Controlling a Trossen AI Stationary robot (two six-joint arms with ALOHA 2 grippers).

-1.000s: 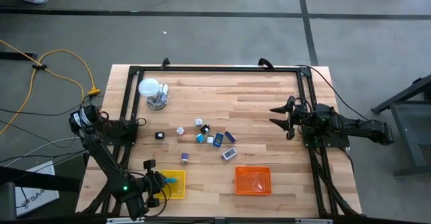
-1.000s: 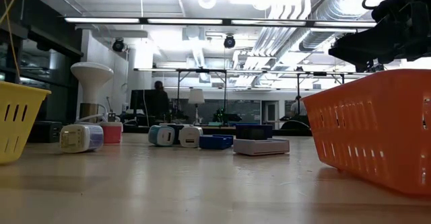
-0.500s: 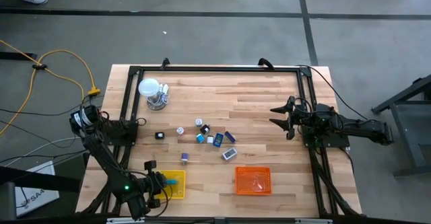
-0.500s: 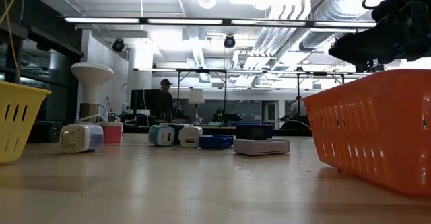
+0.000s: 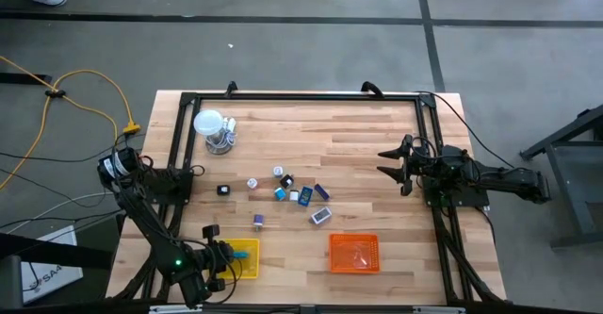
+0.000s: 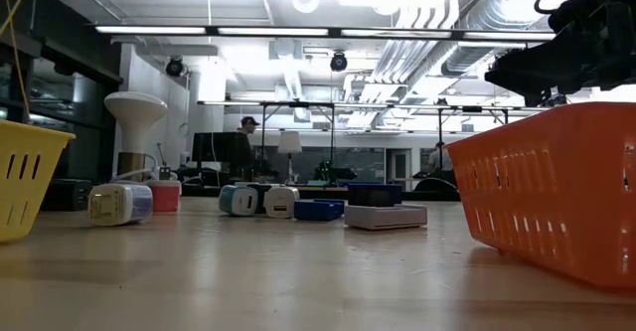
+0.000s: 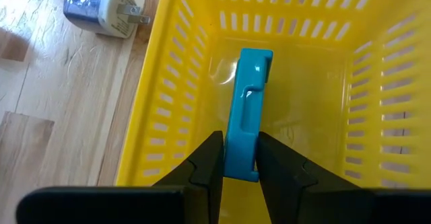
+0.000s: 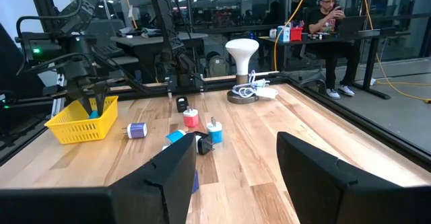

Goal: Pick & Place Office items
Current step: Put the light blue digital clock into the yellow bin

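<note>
My left gripper (image 7: 239,138) hangs over the yellow mesh tray (image 5: 247,260) at the table's near left and is shut on a teal bar-shaped office item (image 7: 246,103). The other office items (image 5: 287,193) lie scattered on the table's middle, small blocks and plugs in blue, white and black. A purple-and-white plug (image 7: 101,9) lies on its side just outside the yellow tray. My right gripper (image 5: 394,164) waits open above the table's right side, touching nothing. The right wrist view shows the left gripper (image 8: 91,101) pointing down into the tray. My left gripper pinches the teal bar between its two fingers (image 7: 209,160) at the bar's upper end (image 7: 240,167). The fingers come from above, pointing down into the yellow tray, in line with the bar. The bar's lower end (image 7: 256,59) reaches down inside the tray; whether it touches the floor I cannot tell.
An orange mesh tray (image 5: 353,253) sits at the near edge, right of the middle. A white bulb-shaped lamp on a round base (image 5: 212,127) occupies the far left. A black frame (image 5: 301,95) borders the table. Bare wood lies between the item cluster and my right gripper. A person sits beyond the table (image 8: 330,22).
Both arms and all the items have kept still. Only a person far behind the table, seen in the low view, has shifted a little.
</note>
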